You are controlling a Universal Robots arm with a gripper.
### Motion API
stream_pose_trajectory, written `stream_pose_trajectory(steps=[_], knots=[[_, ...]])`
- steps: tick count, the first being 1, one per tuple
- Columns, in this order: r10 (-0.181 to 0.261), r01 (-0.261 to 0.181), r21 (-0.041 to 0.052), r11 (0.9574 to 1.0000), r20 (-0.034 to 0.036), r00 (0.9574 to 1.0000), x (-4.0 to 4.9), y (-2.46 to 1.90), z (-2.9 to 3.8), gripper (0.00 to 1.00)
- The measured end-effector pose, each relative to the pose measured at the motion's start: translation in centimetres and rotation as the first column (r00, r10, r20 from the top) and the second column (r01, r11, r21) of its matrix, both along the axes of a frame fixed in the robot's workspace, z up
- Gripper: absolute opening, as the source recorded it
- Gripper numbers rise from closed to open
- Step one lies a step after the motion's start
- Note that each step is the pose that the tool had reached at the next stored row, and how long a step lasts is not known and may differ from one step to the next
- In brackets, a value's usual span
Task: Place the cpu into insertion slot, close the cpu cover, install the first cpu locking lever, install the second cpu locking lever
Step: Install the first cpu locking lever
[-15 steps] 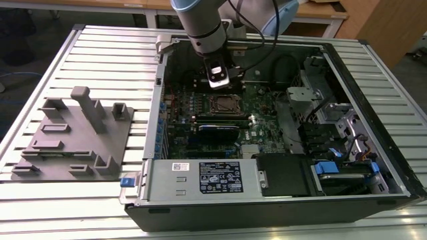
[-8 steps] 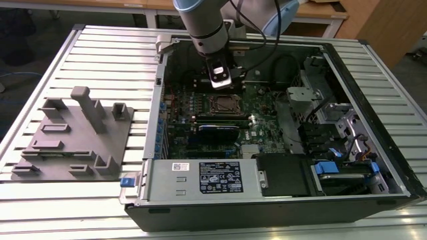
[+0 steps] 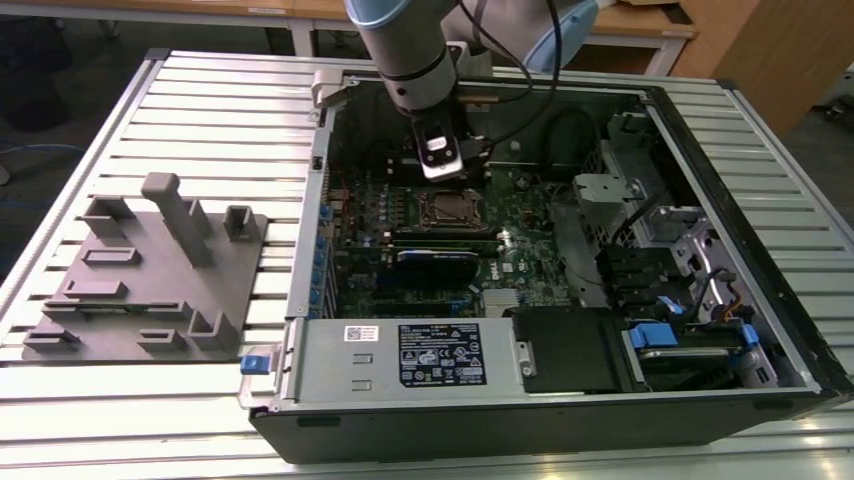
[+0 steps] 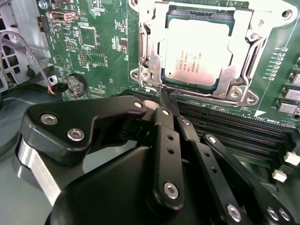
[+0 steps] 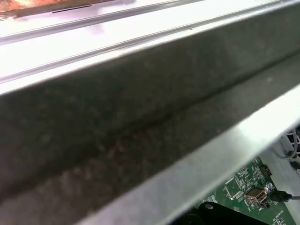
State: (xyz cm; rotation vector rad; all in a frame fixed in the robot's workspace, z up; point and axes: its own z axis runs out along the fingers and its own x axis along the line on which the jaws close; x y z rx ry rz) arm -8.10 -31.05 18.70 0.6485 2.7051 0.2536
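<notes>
The cpu (image 4: pixel 197 51), pale silver with a metal top, lies in the insertion slot (image 3: pixel 447 208) on the green board. The cpu cover (image 4: pixel 243 70), a silvery frame, lies flat around it. A thin wire locking lever (image 4: pixel 211 97) runs along the socket edge nearest my fingers. My black gripper (image 4: pixel 168 98) is shut, its tips together at the socket corner, right by that lever's end. In the exterior view the gripper (image 3: pixel 443 165) hangs just above the socket's far side, inside the open computer case.
Long black memory slots (image 4: pixel 234 126) lie beside the socket, and a coin cell (image 4: pixel 76 84) sits on the board. A grey fixture block (image 3: pixel 147 270) stands at the exterior view's left on the slatted table. The power supply (image 3: pixel 400 355) fills the case front. A grey case wall (image 5: pixel 140 117) is close in the first wrist view.
</notes>
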Motion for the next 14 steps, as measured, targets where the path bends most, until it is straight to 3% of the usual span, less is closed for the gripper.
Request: stream_pose_trajectory(steps=[14], knots=[[0.000,0.000,0.0081,1.0000,0.0000,1.0000,0.00,-0.33,0.00,0.11]])
